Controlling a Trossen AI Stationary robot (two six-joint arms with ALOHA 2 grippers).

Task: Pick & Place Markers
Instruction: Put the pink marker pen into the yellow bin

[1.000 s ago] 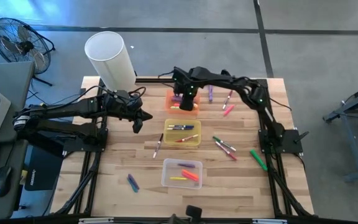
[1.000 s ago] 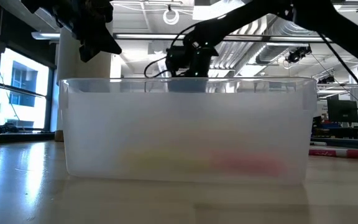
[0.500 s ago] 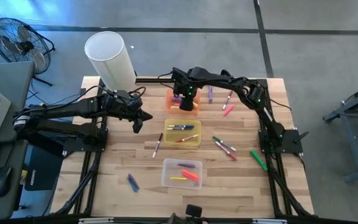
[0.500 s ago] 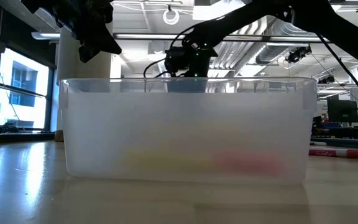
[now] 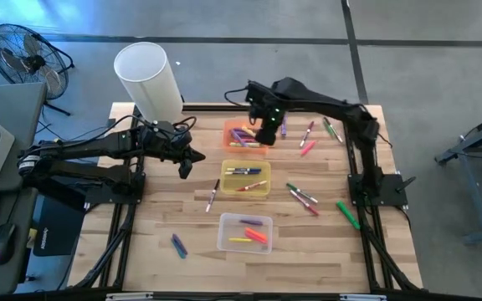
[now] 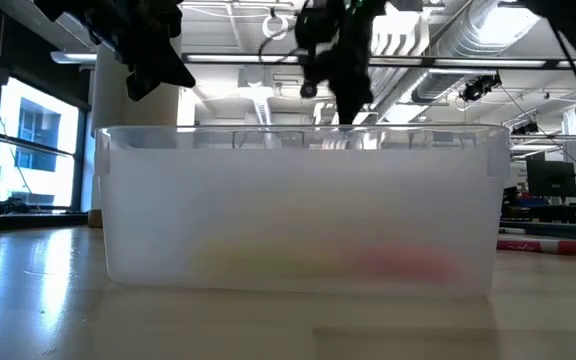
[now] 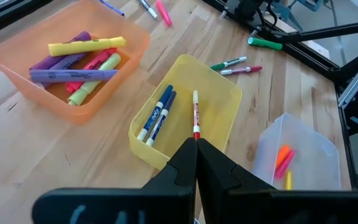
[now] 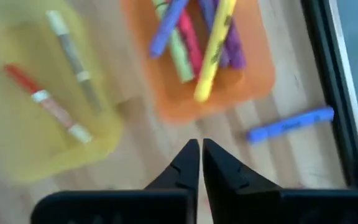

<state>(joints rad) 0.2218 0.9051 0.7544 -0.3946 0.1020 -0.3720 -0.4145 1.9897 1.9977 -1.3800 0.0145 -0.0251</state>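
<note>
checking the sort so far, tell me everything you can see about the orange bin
The orange bin is a shallow rectangular tray of translucent orange plastic, open-topped, sitting flat on the wooden table toward its far edge, just beyond the yellow bin. It holds a loose pile of markers: purple, pink, light green and yellow, lying criss-crossed. The right end effector hangs shut over its right edge, holding nothing and not touching it.

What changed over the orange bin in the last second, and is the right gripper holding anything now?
The right gripper has lifted away from over the orange bin toward its right edge, and now shows shut with nothing between its fingers. The bin's markers now lie uncovered. The left gripper stayed shut beside the yellow bin; the loose markers did not move.
</note>
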